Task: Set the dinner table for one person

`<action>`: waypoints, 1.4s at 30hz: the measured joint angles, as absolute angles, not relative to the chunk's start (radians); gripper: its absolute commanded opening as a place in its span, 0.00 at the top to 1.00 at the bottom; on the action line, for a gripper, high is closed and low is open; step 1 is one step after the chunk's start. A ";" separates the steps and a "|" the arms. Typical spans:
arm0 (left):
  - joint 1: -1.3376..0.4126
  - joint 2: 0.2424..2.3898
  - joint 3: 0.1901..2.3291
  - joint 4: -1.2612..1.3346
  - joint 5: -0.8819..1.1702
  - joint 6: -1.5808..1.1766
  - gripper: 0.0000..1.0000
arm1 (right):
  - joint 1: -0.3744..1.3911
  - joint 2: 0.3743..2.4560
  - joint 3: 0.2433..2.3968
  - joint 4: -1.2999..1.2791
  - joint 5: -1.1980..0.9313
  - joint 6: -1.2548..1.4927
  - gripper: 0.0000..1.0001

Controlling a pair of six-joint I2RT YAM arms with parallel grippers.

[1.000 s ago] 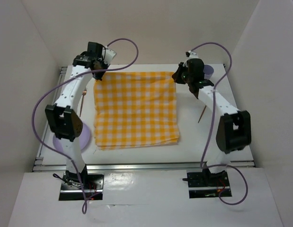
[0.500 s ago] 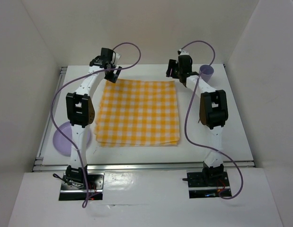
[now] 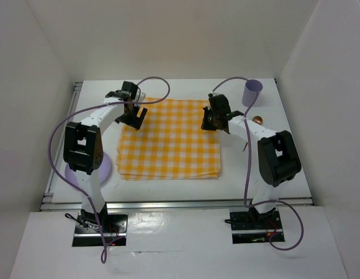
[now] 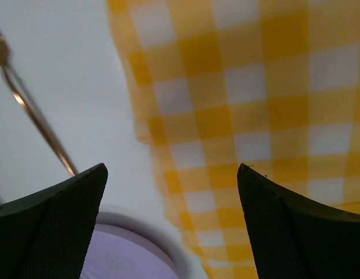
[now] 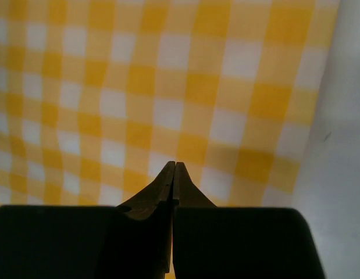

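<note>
The plate [image 3: 107, 168] is mostly hidden under the left arm [image 3: 81, 148] in the top view, and is cut off by the bottom edge in the left wrist view. There a thin coppery utensil [image 4: 39, 127] is cut off at the left edge, type not told. A coppery item [image 3: 258, 120] by the right arm [image 3: 277, 158] is too small to be identified. The cloth [image 5: 168, 99] is blurred and cropped in the right wrist view.

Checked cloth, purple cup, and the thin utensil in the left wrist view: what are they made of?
Checked cloth: woven fabric, matte; its edge is soft and wavy, with layers showing at the near hem. Purple cup: probably plastic; smooth, uniform colour. Thin utensil: likely polished metal, coppery; bright glints along the handle.
</note>
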State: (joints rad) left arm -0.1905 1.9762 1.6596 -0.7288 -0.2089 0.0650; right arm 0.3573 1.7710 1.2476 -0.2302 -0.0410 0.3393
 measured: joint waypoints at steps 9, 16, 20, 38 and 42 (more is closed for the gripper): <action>-0.201 1.969 1.437 -0.730 -0.129 0.019 0.04 | 0.372 1.747 1.011 -0.316 -0.025 0.537 1.00; -0.225 1.956 1.368 -0.715 -0.087 0.014 0.04 | 0.340 1.747 0.999 -0.315 -0.001 0.583 1.00; -0.236 1.954 1.368 -0.714 -0.071 0.010 0.04 | 0.319 1.736 0.984 -0.307 0.002 0.582 1.00; -0.239 1.933 1.432 -0.714 -0.099 -0.005 0.02 | 0.305 1.647 0.948 -0.307 -0.038 0.574 0.75; -0.198 1.805 1.462 -0.748 -0.101 0.026 0.05 | 0.351 1.576 1.002 -0.315 -0.010 0.510 0.48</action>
State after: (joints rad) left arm -0.1978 1.8053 1.4616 -0.7475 -0.1013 0.0261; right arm 0.3508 1.5764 1.0019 -0.3149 -0.0101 0.5098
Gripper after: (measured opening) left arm 0.969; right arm 0.428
